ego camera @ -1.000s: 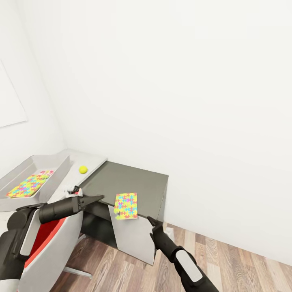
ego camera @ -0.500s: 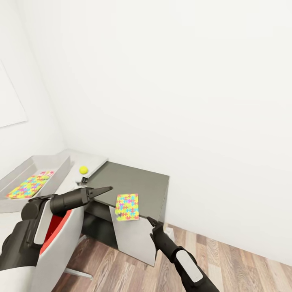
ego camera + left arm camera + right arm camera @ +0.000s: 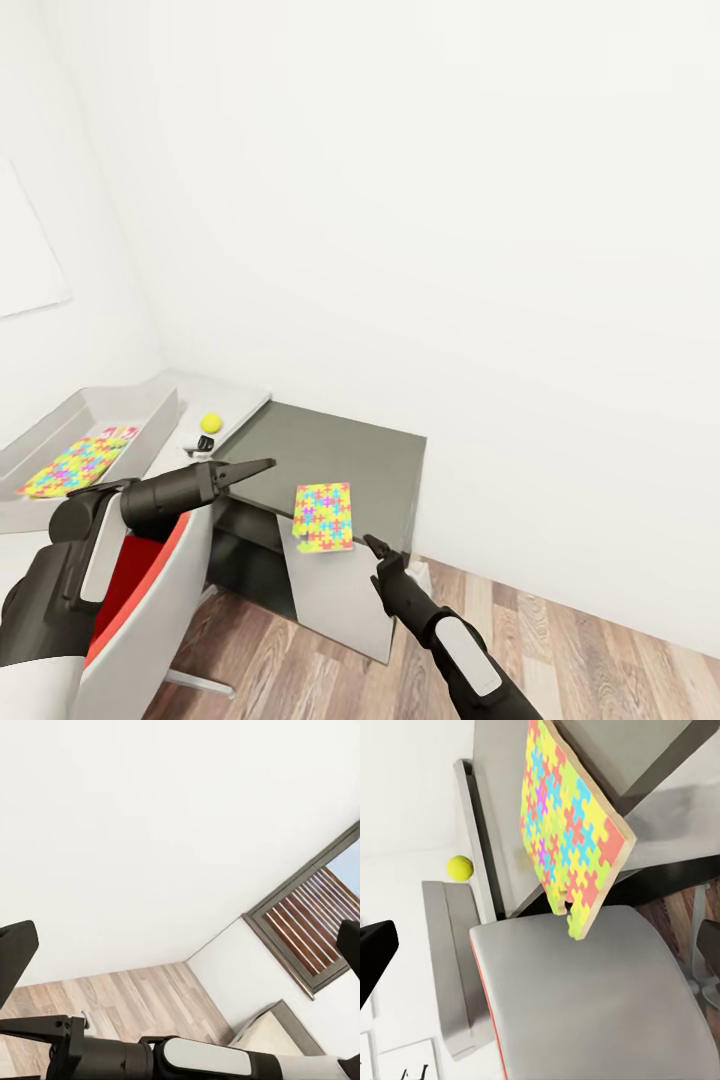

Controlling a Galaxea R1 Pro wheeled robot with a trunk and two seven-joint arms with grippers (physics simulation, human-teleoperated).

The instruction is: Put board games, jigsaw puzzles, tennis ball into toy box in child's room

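One jigsaw puzzle (image 3: pixel 323 517) lies on the dark cabinet (image 3: pixel 330 455), overhanging its front edge; in the right wrist view this puzzle (image 3: pixel 566 832) is seen ahead of the fingers. My right gripper (image 3: pixel 373 546) hangs open just beside its lower right corner, not holding it. Another jigsaw puzzle (image 3: pixel 75 465) lies inside the grey toy box (image 3: pixel 95 412) on the pale table (image 3: pixel 240 400). The tennis ball (image 3: pixel 211 423) rests on the table between box and cabinet. My left gripper (image 3: pixel 258 466) is open and empty, pointing over the cabinet's left edge.
A grey chair with a red seat (image 3: pixel 140 590) stands under my left arm, close to the cabinet front. White walls meet behind the table. Wood floor (image 3: pixel 560 640) stretches to the right. A dark-framed window (image 3: pixel 315 922) and a beige bed corner (image 3: pixel 277 1027) appear in the left wrist view.
My left arm has swung forward and up, its gripper now over the cabinet's left edge. The head camera shifted slightly. The puzzle and the right gripper have hardly moved.
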